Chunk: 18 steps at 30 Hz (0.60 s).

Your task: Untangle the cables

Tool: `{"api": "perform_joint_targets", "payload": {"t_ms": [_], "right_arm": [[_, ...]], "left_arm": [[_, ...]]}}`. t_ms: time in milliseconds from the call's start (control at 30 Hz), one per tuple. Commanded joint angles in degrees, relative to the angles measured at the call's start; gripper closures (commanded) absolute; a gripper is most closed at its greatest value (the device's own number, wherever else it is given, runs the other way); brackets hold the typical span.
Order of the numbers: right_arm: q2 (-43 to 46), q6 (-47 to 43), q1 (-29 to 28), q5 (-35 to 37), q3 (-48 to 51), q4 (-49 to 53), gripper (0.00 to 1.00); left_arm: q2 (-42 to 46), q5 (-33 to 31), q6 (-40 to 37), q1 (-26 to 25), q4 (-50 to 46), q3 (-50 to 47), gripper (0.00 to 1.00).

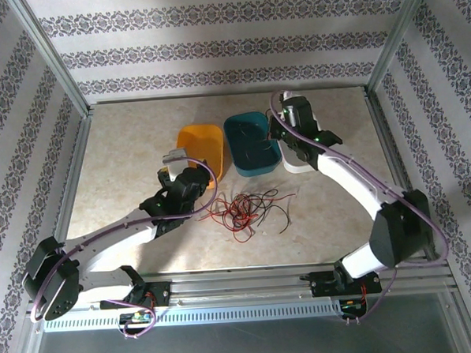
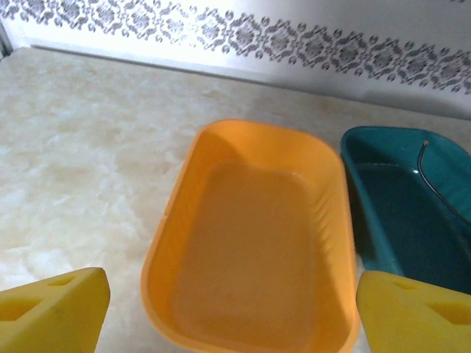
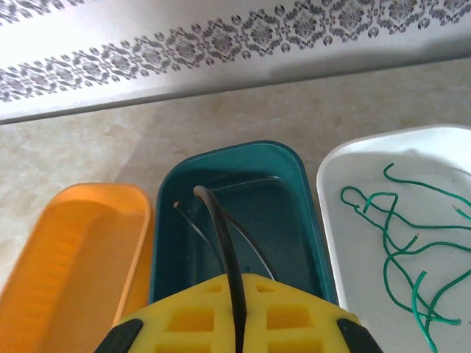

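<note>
Yellow right fingers [image 3: 224, 316] pinch shut on a black cable [image 3: 221, 228] over the teal bin [image 3: 294, 191]; release low so it coils inside. Farther left, the left fingers [image 1: 176, 159] gape empty above the orange bin [image 2: 250, 243]. Tangled cables [image 1: 241, 208] lie centrally on the tabletop [image 1: 116, 167].

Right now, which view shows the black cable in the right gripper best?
Right wrist: the black cable runs from the shut right gripper into the teal bin. Top external barely shows it; left wrist catches one black curve.
</note>
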State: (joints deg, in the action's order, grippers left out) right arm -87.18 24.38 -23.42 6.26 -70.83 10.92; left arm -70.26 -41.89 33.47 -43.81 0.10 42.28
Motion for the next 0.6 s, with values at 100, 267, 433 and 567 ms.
{"api": "perform_joint_targets", "payload": {"t_ms": [100,267,433,567], "right_arm": [[-8.7,2.5,-0.5,3.3,-5.6,-2.0,0.93],[-16.4,4.2,-0.3,0.6,-9.9,-2.3,0.89],[-18.8,4.7,-0.2,-0.4,-13.3,1.7,0.53],[-12.9,3.7,0.1,0.8,-9.3,1.5,0.45]], "left_arm": [[0.8,-1.4,2.3,0.1,-3.2,0.1,0.13],[0.5,0.3,-0.5,0.1,-2.4,0.9,0.13],[-0.6,4.8,-4.5,0.1,-1.1,2.2,0.13],[-2.0,12.7,-7.2,0.6,1.0,2.7,0.13]]}}
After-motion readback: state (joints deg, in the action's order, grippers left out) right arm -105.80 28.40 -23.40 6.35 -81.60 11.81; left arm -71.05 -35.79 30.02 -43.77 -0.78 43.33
